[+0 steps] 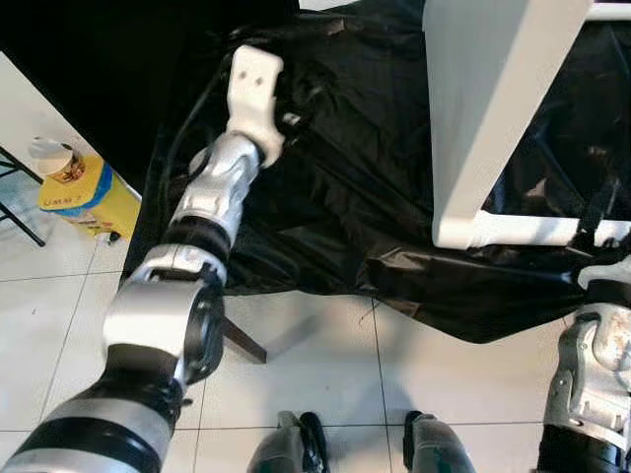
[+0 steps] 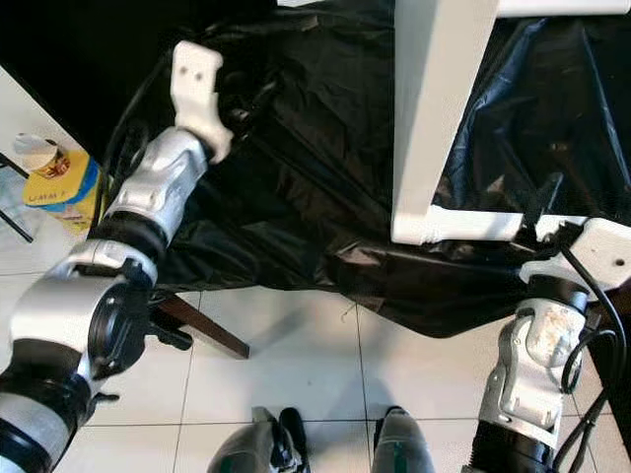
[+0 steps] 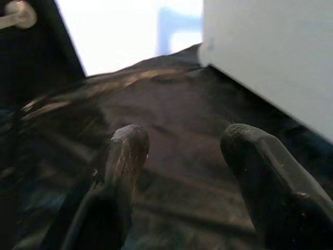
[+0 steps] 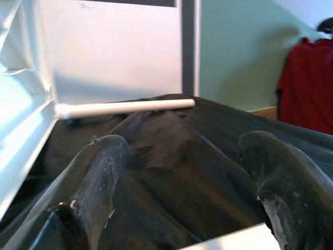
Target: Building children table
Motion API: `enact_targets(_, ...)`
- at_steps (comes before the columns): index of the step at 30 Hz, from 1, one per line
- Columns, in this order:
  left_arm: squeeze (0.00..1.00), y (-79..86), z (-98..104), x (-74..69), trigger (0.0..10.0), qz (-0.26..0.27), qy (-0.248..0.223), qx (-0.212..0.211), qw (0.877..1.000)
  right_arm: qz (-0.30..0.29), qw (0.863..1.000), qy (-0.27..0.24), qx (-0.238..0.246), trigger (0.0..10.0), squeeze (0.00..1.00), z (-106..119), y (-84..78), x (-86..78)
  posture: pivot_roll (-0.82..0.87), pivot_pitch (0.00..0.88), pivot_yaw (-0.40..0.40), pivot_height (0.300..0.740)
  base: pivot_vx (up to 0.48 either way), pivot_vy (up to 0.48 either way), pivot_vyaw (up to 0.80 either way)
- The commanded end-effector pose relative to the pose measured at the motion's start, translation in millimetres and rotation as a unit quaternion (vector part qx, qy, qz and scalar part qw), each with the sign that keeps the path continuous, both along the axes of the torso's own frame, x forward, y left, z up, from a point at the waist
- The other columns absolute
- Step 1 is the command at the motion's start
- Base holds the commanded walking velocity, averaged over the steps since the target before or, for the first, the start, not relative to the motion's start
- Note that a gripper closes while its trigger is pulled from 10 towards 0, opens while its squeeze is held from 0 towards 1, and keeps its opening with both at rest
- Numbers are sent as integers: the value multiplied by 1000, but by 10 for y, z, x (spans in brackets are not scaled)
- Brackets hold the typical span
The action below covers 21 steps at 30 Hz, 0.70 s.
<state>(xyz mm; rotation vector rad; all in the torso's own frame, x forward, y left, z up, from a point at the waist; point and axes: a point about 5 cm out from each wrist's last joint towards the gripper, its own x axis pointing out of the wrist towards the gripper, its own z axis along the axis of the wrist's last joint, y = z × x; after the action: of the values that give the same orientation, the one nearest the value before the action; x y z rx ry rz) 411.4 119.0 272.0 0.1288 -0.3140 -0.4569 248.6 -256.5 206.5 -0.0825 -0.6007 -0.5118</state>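
The robot's own feet [image 1: 355, 448] stood nearest the camera, on pale floor tiles [image 1: 315, 345] at the edge of a work surface draped in black sheet [image 1: 345, 197]. On that sheet lay the task's thing, a white table part: a broad panel [image 1: 493, 108] stood up from the sheet, with a white rod [image 1: 532, 232] running off from its lower end toward the robot's right.

The left arm [image 1: 212, 197] reached forward over the sheet, well to the left of the panel. In its wrist view the left gripper [image 3: 182, 172] had its fingers [image 3: 122, 172] spread apart with nothing between them, hovering over the sheet, the panel's white face near on one side. The right gripper [image 4: 182, 192] sat low by the sheet's near edge, just beside the rod's end; its fingers [image 4: 99, 177] were likewise parted and empty, and its wrist view looked across the sheet at a second white rod [image 4: 125, 108] lying by the panel.

The step in hand looked like an approach: both grippers were positioned about the part, neither holding it. The next move probably called for the right gripper to close on the near rod or the panel's lower edge, while the left steadied the panel so it would not tip. The slippery, wrinkled sheet could let the part slide.

A yellow box [image 1: 84, 197] with a cup [image 1: 51, 156] on it sat on the floor at left.
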Motion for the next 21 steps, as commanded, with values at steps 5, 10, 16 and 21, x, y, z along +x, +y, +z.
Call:
enact_targets(5,0,233,-256,-64,10000,35,21,4,999,1,1000,23,9,10000,0,-89,3,47,-73,157,48,740,0,0,0)
enact_targets(10,0,378,-573,-217,10000,64,42,-17,997,7,999,38,11,10000,0,-161,28,114,-65,157,37,740,0,0,0)
enact_targets(16,0,419,-680,-313,10000,78,40,-33,996,7,999,45,14,10000,0,-198,41,153,-55,159,29,740,0,0,0)
enact_targets(21,0,427,-739,-459,10000,85,25,-72,993,16,998,57,16,10000,0,-241,112,171,-54,160,31,740,0,0,0)
